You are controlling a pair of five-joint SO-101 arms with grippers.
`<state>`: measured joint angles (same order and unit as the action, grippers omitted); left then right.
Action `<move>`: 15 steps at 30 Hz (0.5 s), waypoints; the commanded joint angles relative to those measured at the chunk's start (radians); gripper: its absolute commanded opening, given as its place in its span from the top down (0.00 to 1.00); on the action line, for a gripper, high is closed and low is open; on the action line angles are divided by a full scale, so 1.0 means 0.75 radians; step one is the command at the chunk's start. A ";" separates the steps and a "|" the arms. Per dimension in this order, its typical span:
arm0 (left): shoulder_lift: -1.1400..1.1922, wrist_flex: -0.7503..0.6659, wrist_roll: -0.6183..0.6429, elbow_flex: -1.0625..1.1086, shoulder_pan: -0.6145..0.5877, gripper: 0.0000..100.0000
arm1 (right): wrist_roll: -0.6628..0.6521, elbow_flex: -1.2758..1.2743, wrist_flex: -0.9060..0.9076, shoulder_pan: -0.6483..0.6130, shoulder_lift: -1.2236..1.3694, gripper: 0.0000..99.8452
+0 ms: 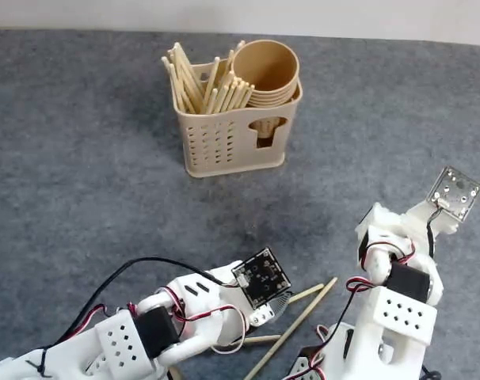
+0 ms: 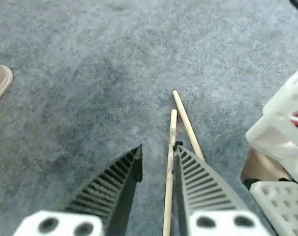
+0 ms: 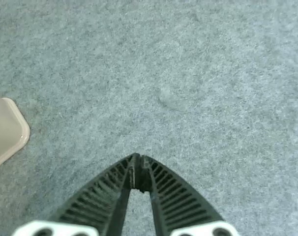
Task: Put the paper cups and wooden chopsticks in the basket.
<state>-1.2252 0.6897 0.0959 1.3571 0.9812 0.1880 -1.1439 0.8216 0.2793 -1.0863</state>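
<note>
A beige basket (image 1: 232,138) stands at the table's far middle, holding several wooden chopsticks (image 1: 204,83) and a stack of paper cups (image 1: 265,71). Near the front edge loose chopsticks (image 1: 303,317) lie on the grey mat. My left gripper (image 2: 159,150) is open low over them. One chopstick (image 2: 170,147) lies between its fingers, close to one finger (image 2: 198,182). A second chopstick (image 2: 185,120) runs beside it and passes under that finger. My right gripper (image 3: 138,158) is shut on nothing above bare mat.
The left arm (image 1: 184,317) lies at the front left and the right arm (image 1: 398,269) stands at the front right, close to the loose chopsticks. The right arm's white base (image 2: 282,132) and a brown shape (image 2: 259,169) sit just beyond them. A basket corner (image 3: 6,132) is in view.
</note>
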 commanded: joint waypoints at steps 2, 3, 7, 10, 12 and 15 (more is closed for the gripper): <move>0.032 0.008 0.010 -0.024 0.034 0.88 | -0.020 0.011 -0.026 -0.007 -0.028 0.99; 0.069 0.006 0.010 -0.028 0.034 0.88 | -0.020 0.011 -0.026 -0.007 -0.028 0.99; 0.308 0.004 0.008 -0.132 0.034 0.88 | -0.020 0.011 -0.026 0.011 -0.028 0.99; 0.500 0.004 0.008 -0.218 0.034 0.88 | -0.018 0.017 -0.026 0.085 -0.028 0.99; 0.609 0.002 0.012 -0.263 0.034 0.88 | -0.016 0.013 -0.062 0.128 -0.028 0.99; 0.738 -0.059 0.014 -0.287 0.036 0.88 | -0.016 -0.007 -0.159 0.195 -0.021 0.99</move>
<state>-0.7480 0.6836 0.0959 1.2068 0.9904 0.1880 -1.1439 0.7725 0.3698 -1.0863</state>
